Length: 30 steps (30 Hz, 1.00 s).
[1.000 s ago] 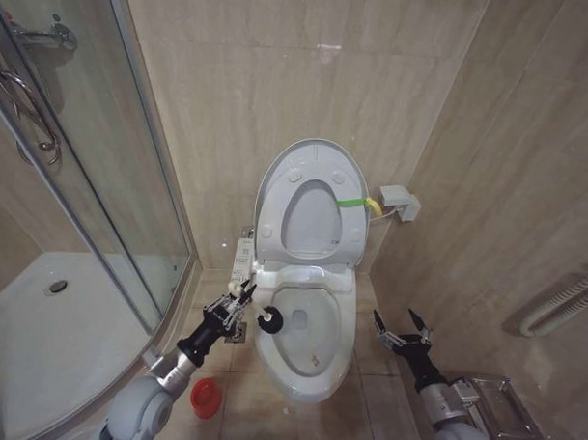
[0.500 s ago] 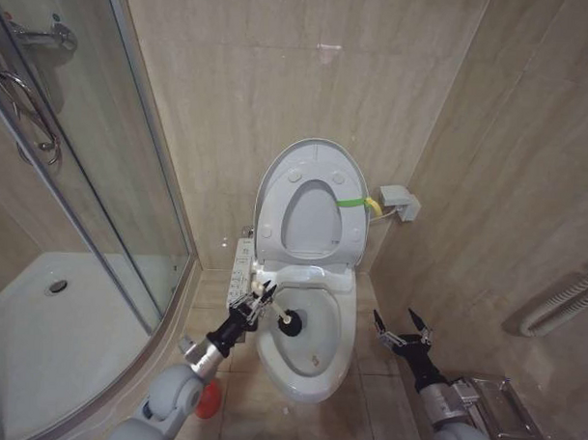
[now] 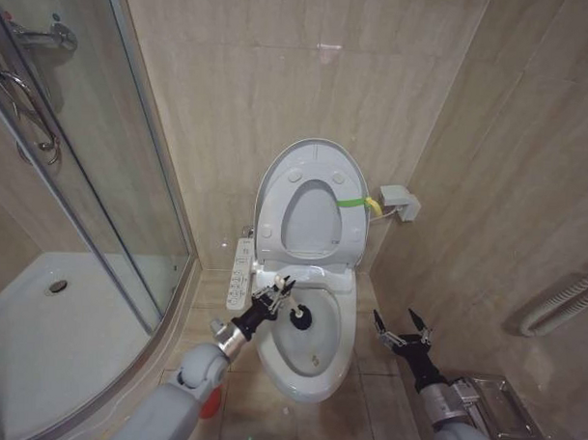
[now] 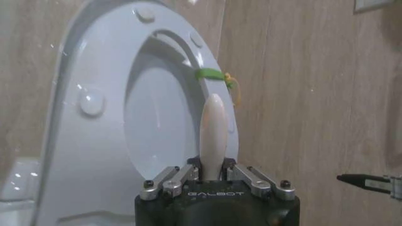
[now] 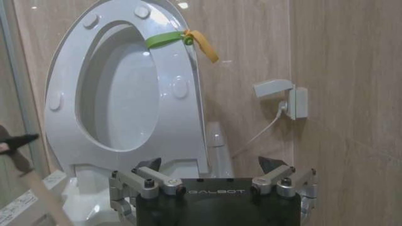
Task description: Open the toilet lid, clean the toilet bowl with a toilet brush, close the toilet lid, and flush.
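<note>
Over the last second the left end effector [image 3: 280, 289] has carried the small toilet brush with thin white handle and dark round head [image 3: 300, 318] from the bowl's left rim to inside the white ceramic oval toilet bowl [image 3: 305, 380], fingers clamped on its handle. Behind it, the large glossy white plastic toilet lid [image 3: 276, 176] stands upright against the far wall. Right of the bowl, the right end effector [image 3: 402, 332] hovers, fingers spread and empty.
</note>
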Available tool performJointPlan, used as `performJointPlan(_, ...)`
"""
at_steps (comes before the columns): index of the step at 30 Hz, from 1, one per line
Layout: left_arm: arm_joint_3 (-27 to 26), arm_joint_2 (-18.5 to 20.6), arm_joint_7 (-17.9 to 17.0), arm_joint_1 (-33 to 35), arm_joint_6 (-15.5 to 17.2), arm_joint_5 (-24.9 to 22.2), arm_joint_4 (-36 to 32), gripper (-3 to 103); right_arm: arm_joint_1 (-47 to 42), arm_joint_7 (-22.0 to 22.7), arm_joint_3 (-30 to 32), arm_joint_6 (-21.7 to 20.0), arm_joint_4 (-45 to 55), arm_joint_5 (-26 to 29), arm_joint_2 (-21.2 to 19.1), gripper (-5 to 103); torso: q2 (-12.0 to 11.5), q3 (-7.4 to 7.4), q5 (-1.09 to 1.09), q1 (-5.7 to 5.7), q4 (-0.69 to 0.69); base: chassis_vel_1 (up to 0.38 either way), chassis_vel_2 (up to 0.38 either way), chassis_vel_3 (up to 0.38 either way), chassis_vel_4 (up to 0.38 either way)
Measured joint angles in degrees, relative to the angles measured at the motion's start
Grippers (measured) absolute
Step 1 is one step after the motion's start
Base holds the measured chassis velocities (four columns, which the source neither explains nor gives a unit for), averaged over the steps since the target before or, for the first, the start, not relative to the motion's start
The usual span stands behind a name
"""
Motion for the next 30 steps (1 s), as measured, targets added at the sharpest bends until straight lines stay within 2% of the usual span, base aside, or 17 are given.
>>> performJointPlan(7, 2.4, -2.2, -2.4, -1.2, 0.1, 2.9, 3.3, 20, 0.0, 0.0, 0.0, 0.0, 0.0, 0.0, 0.0, 100, 0.0, 0.0, -0.01, 0.0, 0.0, 0.0, 0.0, 0.0, 0.0)
performJointPlan(19, 5.2, -1.9, -6.4, 1.2, 0.7, 5.2, 2.2, 20, 0.0, 0.0, 0.0, 0.0, 0.0, 0.0, 0.0, 100, 0.0, -0.01, -0.01, 0.0, 0.0, 0.0, 0.0, 0.0, 0.0)
performJointPlan(30, 6.4, -3.0, -6.6, 1.6, -0.4, 6.4, 4.3, 20, 0.0, 0.0, 0.0, 0.0, 0.0, 0.0, 0.0, 100, 0.0, -0.01, -0.01, 0.0, 0.0, 0.0, 0.0, 0.0, 0.0)
